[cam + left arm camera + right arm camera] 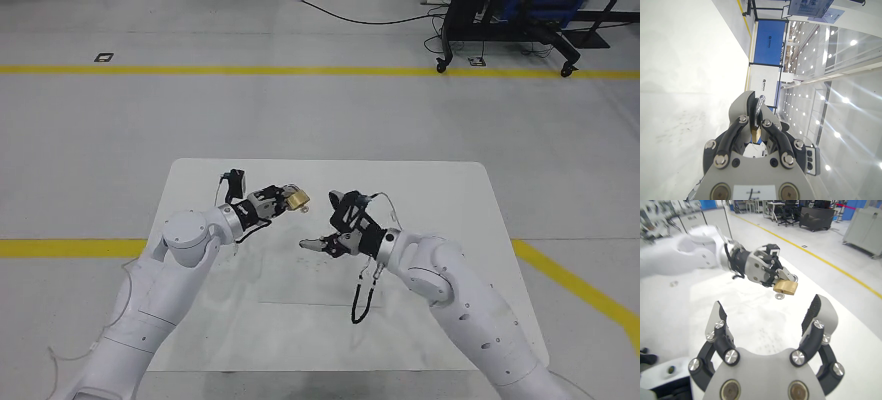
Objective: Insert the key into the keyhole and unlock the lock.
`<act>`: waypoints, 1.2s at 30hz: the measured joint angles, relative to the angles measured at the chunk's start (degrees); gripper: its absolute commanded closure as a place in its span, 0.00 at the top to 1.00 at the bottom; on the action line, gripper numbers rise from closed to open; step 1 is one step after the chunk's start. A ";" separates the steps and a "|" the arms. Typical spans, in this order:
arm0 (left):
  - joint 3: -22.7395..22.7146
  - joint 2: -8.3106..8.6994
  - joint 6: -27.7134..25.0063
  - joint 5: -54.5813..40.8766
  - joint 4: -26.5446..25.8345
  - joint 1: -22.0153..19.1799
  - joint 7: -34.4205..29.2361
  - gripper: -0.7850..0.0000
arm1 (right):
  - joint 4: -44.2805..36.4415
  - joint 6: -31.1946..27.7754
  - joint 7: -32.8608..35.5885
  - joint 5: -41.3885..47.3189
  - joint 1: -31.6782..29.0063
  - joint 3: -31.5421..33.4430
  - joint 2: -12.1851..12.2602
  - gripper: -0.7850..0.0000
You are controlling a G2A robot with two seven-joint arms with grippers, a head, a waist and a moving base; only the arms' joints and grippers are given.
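1. Firstly, seen from above, the left pincer (285, 196) is at about 11 o'clock from the middle of the white tabletop (450, 200). Its jaws are clamped together on a silver shackle (761, 102).
2. Just at its tips is the brass padlock (786, 287), carried by that shackle alone. The body sticks out past the fingers and appears clear of the surface.
3. A silver key (780, 296) juts from the padlock's bottom face. Its round head is exposed and touches neither pincer. Whether the shackle has sprung free of the body cannot be told.
4. Next, at roughly 5 o'clock from the padlock, the right pincer (767, 308) hangs above the tabletop near its middle. Its jaws are spread wide with nothing between them, and the ribbed black pads (813, 309) face the key from a short way off.
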 measured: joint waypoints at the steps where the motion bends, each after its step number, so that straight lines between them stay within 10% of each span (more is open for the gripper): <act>1: -0.06 -0.02 0.13 -0.06 0.05 -0.03 -0.17 0.00 | 0.31 1.89 -1.39 -4.63 0.01 -1.26 -0.14 0.87; 5: -0.19 -0.08 0.34 0.20 0.10 -0.04 -0.38 0.00 | 1.59 7.84 -7.53 -17.52 -0.09 -5.40 -0.77 0.49; 22: 0.35 -0.43 1.60 2.08 0.48 -0.49 -2.05 0.00 | 2.94 12.07 -5.62 -24.45 1.47 -7.87 -1.99 0.41; 29: 0.32 -0.58 1.87 2.43 0.75 -0.69 -2.41 0.00 | 2.66 12.84 -4.86 -26.20 1.35 -7.98 -2.28 0.01; 36: 0.27 -0.68 2.29 2.95 0.91 -0.87 -2.62 0.00 | 3.40 13.21 -4.86 -26.31 1.30 -7.75 -2.60 0.00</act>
